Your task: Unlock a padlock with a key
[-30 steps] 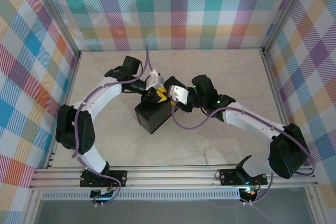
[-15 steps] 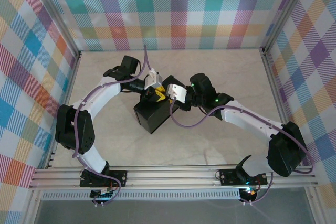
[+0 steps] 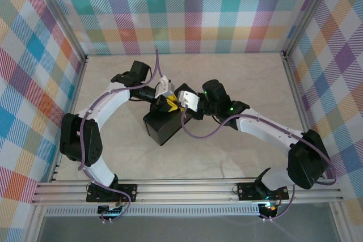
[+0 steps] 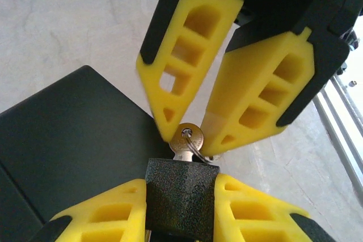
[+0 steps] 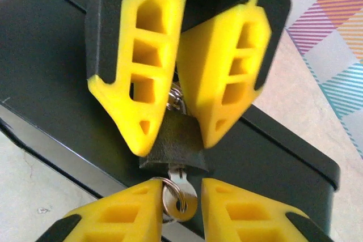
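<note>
Between the left fingers (image 4: 113, 219), the padlock (image 4: 180, 205) is clamped by its dark body, keyway end facing away from the left gripper (image 4: 181, 181). The left gripper is clenched on the lock.

Directly opposite, tip to tip, the right gripper (image 5: 180, 184) stands part open around the round head of the key (image 5: 184, 199), not yet pinching it. The blade is already entered in the keyway, and only the head and its small ring stand proud of the lock. At the far end of the lock, a glint of silvery shackle sits between the left fingers. Whether it has released cannot be told.

Just below and behind both sets of fingers lies the black box (image 3: 161, 128), resting on the table (image 3: 238, 77). The lock hangs above its edge.

Change over the last second, top view:
- The right gripper has advanced toward the left one, and the gap between the two wrists has closed.
- The right forearm has shifted slightly inward, and the lower part of that arm still stands in almost the same pose.
- The left arm has held its pose almost unchanged.
- The box has shifted slightly.

Judgement: the insertion step appears complete, with the key seated. The turn of the key and the release of the shackle are not yet done.
</note>
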You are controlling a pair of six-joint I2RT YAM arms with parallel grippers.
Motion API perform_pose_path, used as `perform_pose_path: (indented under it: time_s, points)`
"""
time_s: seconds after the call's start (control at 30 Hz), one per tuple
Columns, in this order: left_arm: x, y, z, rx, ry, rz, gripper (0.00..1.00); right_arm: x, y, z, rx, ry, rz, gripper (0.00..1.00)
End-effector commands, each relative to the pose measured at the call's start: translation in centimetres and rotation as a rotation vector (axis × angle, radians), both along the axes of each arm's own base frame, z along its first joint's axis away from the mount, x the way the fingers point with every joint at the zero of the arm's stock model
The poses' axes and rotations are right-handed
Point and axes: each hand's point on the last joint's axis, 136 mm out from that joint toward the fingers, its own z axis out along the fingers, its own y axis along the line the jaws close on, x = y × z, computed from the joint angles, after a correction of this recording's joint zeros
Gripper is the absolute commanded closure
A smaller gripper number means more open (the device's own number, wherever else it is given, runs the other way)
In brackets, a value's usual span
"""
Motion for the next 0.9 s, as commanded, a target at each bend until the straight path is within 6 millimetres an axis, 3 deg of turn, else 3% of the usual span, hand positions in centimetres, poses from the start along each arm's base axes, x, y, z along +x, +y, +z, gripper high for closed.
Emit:
perform_pose_path:
  time_s: [0.0, 0.23, 0.47, 0.57, 0.73, 0.87]
  points:
    - [-2.6, -0.3, -0.2, -0.017, 0.115, -0.065, 0.92, 1.1, 1.1, 1.6, 0.035, -0.078, 0.003, 0.76]
    - [-2.9, -0.1, -0.4, -0.010, 0.128, -0.078, 0.92, 1.1, 1.2, 0.8, -0.006, -0.071, 0.025, 0.95]
    - [-2.1, 0.2, -0.7, -0.003, 0.106, -0.043, 0.93, 0.6, 0.7, 0.9, 0.016, -0.005, 0.012, 1.00]
    - [-1.8, 0.1, -0.5, -0.010, 0.089, -0.032, 0.93, -0.2, 0.5, 1.2, 0.054, 0.125, 0.027, 1.00]
    - [-1.6, 0.0, 0.1, -0.045, 0.053, -0.009, 0.93, -3.6, 1.5, 1.3, 0.097, 0.464, 0.090, 1.00]
    - [-1.5, 0.1, -0.2, -0.037, 0.041, 0.010, 0.90, -3.8, 1.7, 0.9, 0.129, 0.665, 0.006, 1.00]
